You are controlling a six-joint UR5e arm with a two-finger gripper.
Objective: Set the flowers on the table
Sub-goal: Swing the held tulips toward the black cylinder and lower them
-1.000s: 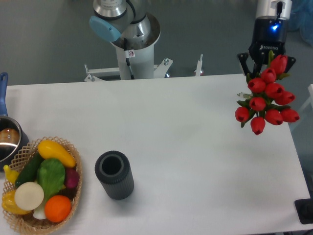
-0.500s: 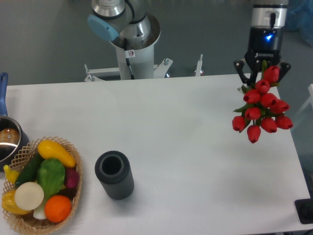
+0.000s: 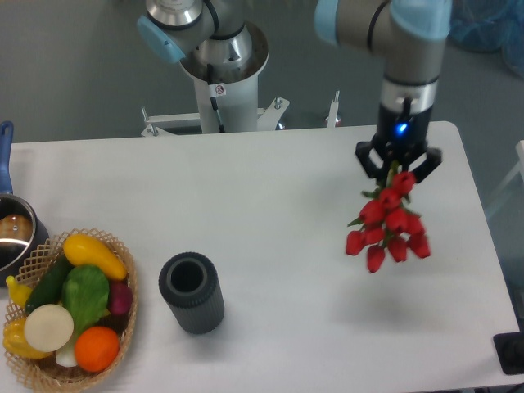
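A: Left to right: wicker basket of fruit and vegetables [image 3: 70,311], dark ribbed cylinder [image 3: 191,292], both on the large white tabletop [image 3: 278,196].

B: And the bunch of red tulip flowers [image 3: 387,232]?

A: Right side, hanging above the tabletop, stems pinched in the black gripper [image 3: 398,169] fingers.

B: Best way down?

A: Lower slowly until buds rest, then release; keep away from the right edge.
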